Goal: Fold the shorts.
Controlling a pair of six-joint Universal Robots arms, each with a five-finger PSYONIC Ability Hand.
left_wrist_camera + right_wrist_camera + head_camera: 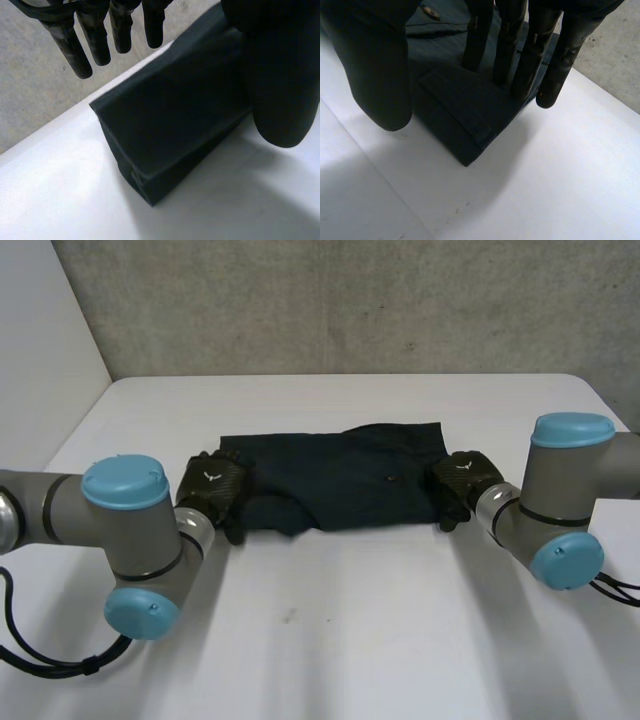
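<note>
Nearest, the grey left arm and right arm bend in over the white table. Just beyond them, the left hand hangs at the left end of the dark blue-green cloth shorts, its straight fingers well apart from the thumb and gripping nothing. The right hand is at the shorts' right end, its straight fingers over a folded corner, its thumb held apart. The shorts lie flat mid-table. Farthest is a grey concrete wall.
</note>
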